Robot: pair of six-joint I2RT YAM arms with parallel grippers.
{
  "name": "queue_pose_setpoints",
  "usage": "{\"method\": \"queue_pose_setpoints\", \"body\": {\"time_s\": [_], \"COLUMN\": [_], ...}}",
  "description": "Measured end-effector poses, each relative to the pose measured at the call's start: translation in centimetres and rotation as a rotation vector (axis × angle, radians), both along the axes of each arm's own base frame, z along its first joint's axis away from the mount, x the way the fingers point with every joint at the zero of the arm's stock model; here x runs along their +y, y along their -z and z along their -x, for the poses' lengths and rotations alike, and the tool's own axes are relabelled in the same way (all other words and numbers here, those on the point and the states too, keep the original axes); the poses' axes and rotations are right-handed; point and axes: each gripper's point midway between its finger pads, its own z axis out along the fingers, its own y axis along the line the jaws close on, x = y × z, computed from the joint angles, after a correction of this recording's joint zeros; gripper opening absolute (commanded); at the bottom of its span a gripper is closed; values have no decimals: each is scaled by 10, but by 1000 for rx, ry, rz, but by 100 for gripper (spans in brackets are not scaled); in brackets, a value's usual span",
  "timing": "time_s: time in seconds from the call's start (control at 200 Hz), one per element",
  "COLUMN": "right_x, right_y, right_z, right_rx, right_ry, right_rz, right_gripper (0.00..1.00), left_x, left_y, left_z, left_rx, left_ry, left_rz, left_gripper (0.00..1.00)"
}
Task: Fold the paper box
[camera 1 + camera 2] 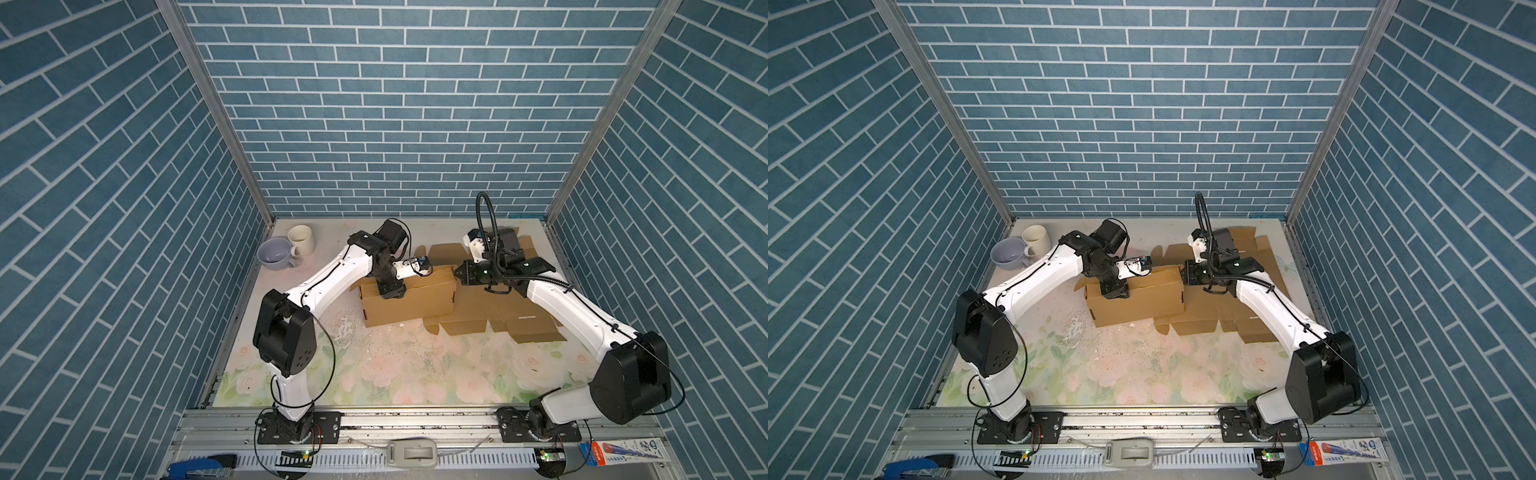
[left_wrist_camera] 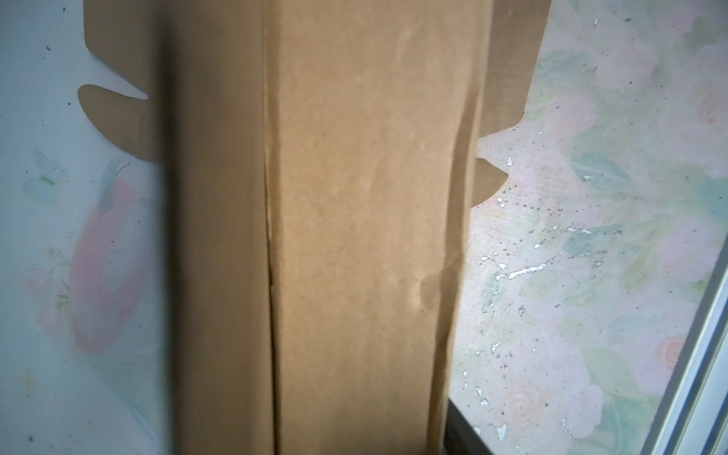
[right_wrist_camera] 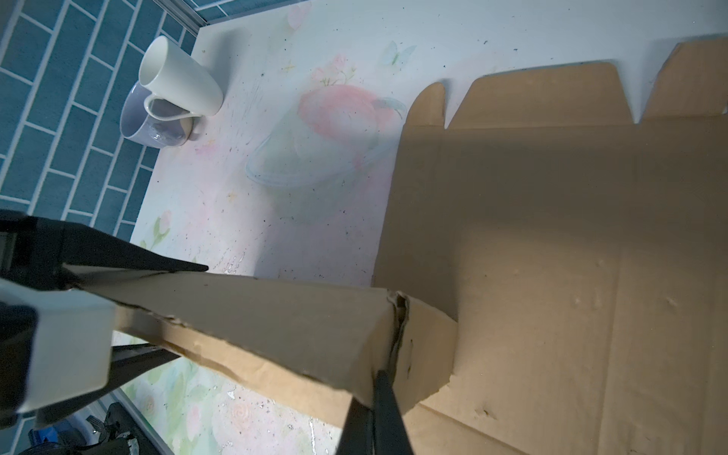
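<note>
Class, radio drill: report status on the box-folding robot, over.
Left gripper astride raised panel of paper box, grip unclear. Right gripper shut, tip at box end. Box part-folded, flaps flat. Mugs far corner, not obstructing.

A white mug (image 1: 302,240) and a lavender cup (image 1: 274,252) stood together in the upper left corner of the floral tabletop (image 1: 415,365) in both top views, the mug's handle turned toward the cup. Worn, flaking patches marked the tabletop left of centre. Blue brick-patterned walls (image 1: 395,104) closed in the back and both sides. Along the lower edge ran an aluminium rail (image 1: 415,419). Below it lay a blue tool (image 1: 199,467) at lower left, a grey device (image 1: 412,453) at centre, and a printed packet (image 1: 623,453) at lower right.
</note>
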Motion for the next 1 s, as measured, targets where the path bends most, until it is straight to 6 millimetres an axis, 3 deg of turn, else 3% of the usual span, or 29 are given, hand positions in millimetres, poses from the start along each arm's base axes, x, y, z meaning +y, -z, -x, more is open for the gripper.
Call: {"method": "queue_pose_setpoints", "body": {"time_s": [0.15,0.515,0.63,0.73,0.865,1.0], "right_x": [-2,-1,-1,-2,-3,-3], "right_y": [4,4,4,4,4,5], "right_z": [3,5,5,6,7,8], "right_rx": [12,12,13,16,19,18], "right_ry": [3,4,7,9,12,14], "right_rz": [20,40,49,58,68,74], "right_gripper": [0,0,0,0,0,0], "left_x": [1,6,6,9,27,55], "left_y": [-4,-39,-54,-79,-111,-122], "left_z": [-3,-3,-3,-4,10,31], "left_rx": [-33,-121,-156,-222,-330,-372], "left_ry": [-3,-24,-42,-85,-166,-262], "left_rz": [-12,27,59,110,194,239], "left_gripper": [65,73,74,76,69,65]}}
